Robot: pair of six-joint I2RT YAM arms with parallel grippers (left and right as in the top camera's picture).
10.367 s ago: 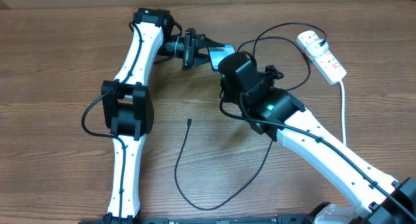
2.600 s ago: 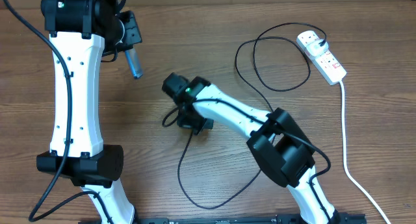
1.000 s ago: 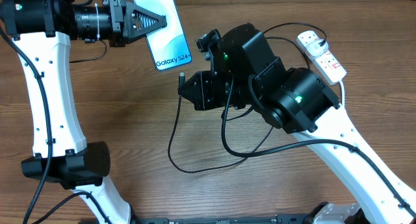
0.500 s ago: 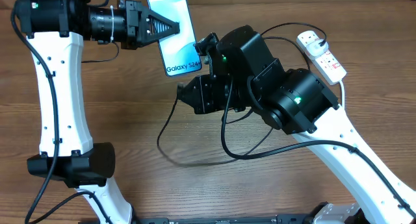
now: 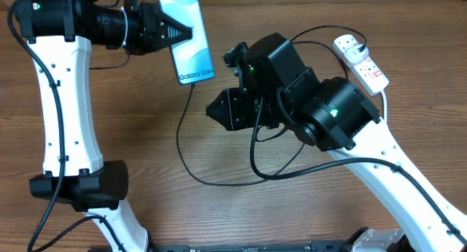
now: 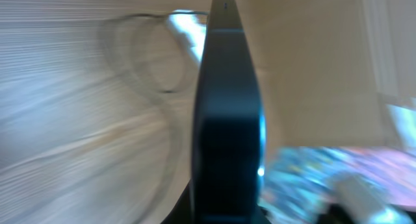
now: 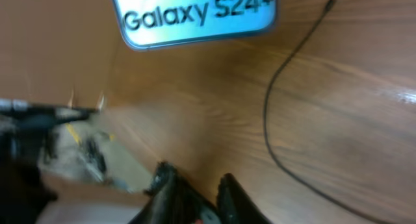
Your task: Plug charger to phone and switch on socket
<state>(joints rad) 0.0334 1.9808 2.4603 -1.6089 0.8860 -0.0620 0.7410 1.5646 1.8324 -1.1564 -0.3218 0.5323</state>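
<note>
My left gripper (image 5: 181, 34) is shut on the phone (image 5: 191, 33) and holds it above the table, its light-blue screen facing up and "Galaxy S24+" along the bottom edge. In the left wrist view the phone (image 6: 227, 107) shows as a dark, blurred edge between the fingers. The charger cable (image 5: 184, 146) lies loose on the wood. Its connector tip (image 7: 331, 1) is free, just beside the phone's bottom edge (image 7: 195, 19). My right gripper (image 5: 213, 109) is open and empty (image 7: 198, 185), to the right of the cable. The socket (image 5: 361, 60) lies at the far right with the charger's plug in it.
The thick white cord (image 5: 385, 135) runs from the socket down the right side. The black cable loops near the socket (image 5: 314, 62) and under my right arm (image 5: 328, 113). The left arm's white links (image 5: 66, 98) stand along the left.
The right gripper has let go of the cable, which now lies on the table to its left. The left gripper has moved the phone slightly left and up.
</note>
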